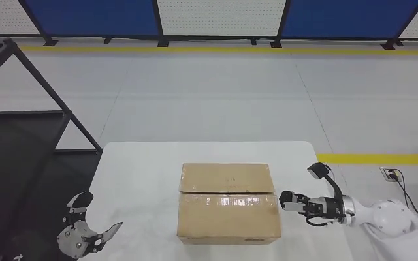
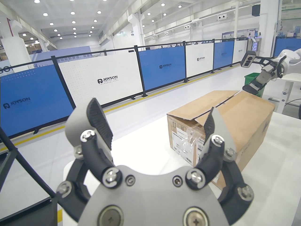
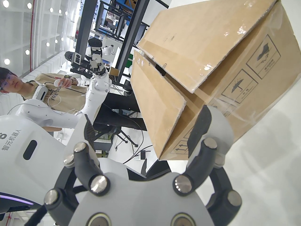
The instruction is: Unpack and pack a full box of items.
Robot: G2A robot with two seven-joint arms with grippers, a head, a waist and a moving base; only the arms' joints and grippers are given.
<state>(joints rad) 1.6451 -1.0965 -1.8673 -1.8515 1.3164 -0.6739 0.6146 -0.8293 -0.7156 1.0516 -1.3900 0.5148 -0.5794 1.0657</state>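
**White table [image 1: 137, 169], one cardboard box [image 1: 228, 209]**

We see the box at mid-table, its top flaps slightly ajar. Our left gripper [image 1: 98, 215] hangs at the table's near left edge, jaws wide. Our right gripper [image 1: 283, 198] sits just beside the box's right end, jaws apart and empty.

White counter [image 1: 140, 176], rounded corners. One cardboard box [image 1: 228, 205] stands on it, about mid-width, nearer the robot's edge. Top flaps folded down, seam slightly ajar. Clear tape along the seam; labels on one end face.
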